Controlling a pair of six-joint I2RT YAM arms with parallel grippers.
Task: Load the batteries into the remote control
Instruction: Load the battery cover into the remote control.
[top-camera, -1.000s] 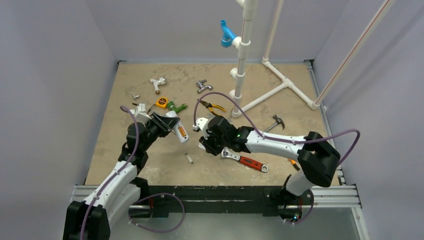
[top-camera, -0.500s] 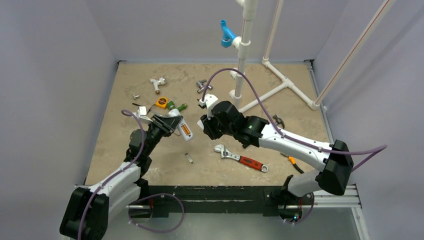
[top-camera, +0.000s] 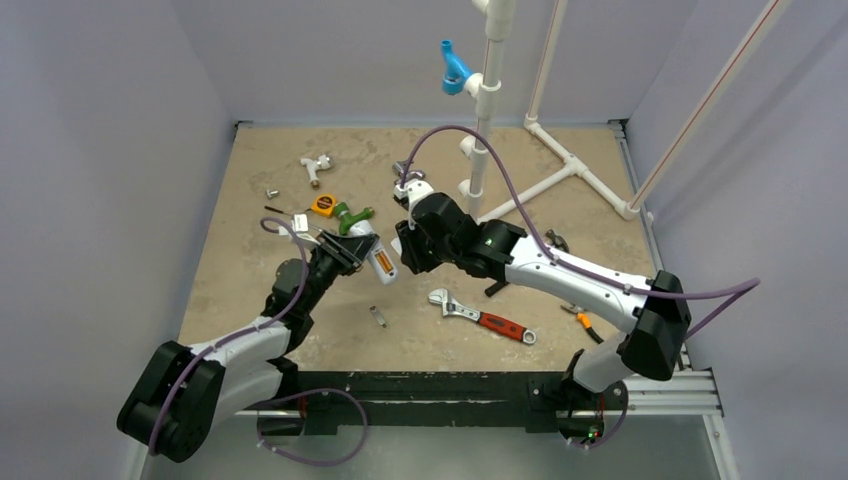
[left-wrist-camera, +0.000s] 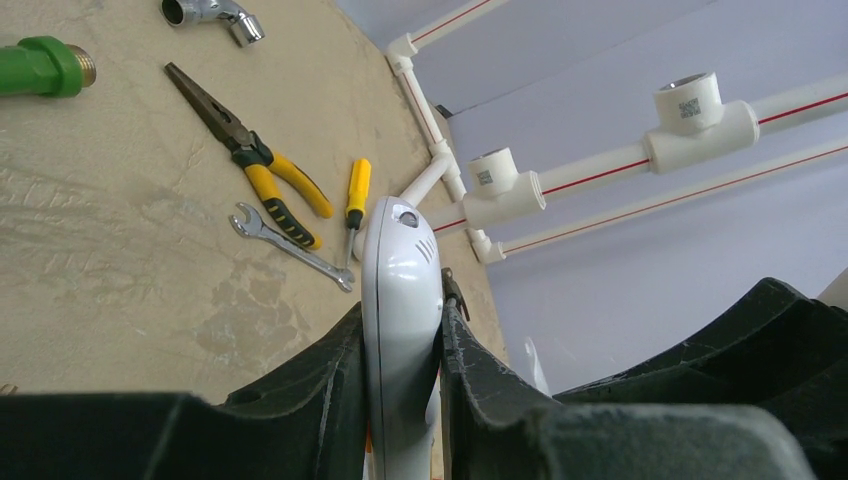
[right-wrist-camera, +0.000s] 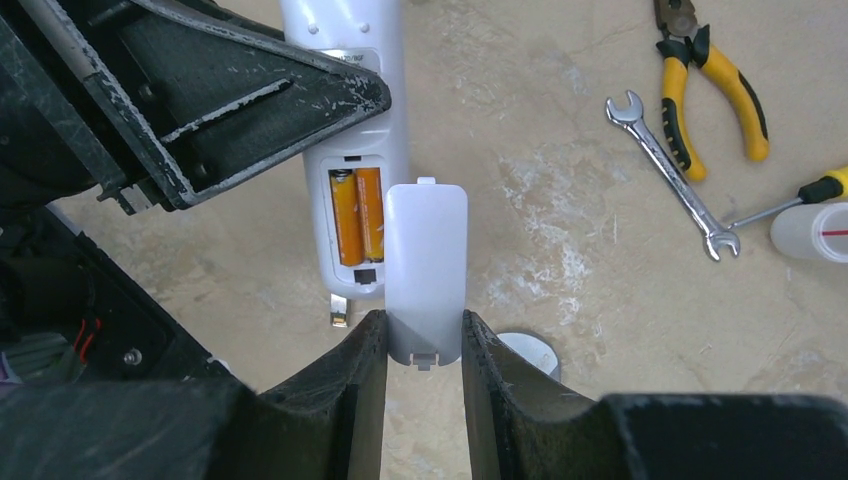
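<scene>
**Left jaws.** Closed on the remote control (left-wrist-camera: 400, 270), which is clamped between the two fingers. The remote control is held clear of the table (top-camera: 250, 290), above its middle area. One end projects beyond the fingers, away from the left arm (top-camera: 250, 340).

**Remote control.** The plain back faces the right wrist camera. The battery compartment is open. Both batteries (right-wrist-camera: 355, 215) are seated inside it, side by side and parallel to the length of the body.

**Right jaws.** Closed on the lower end of a loose white cover (right-wrist-camera: 427, 265). The cover stands straight up out of the jaws. In the right wrist view its left edge overlaps the right side of the remote control, just beside the open compartment. Whether the cover touches the remote control cannot be told.

**Relative position.** In the top view the two sets of jaws face each other, close together, with the right arm (top-camera: 570, 275) reaching in from the right.

**Items lying on the table.**
- Yellow-handled pliers (right-wrist-camera: 710, 60)
- Small spanner (right-wrist-camera: 665, 170), just beside the pliers
- Screwdriver (left-wrist-camera: 355, 195)
- Red-handled adjustable wrench (top-camera: 485, 318)
- Small USB stick (top-camera: 378, 317), nearer the arm bases than the remote control
- Green fitting (left-wrist-camera: 40, 65)
- White pipe frame (top-camera: 480, 130), standing at the far side
</scene>
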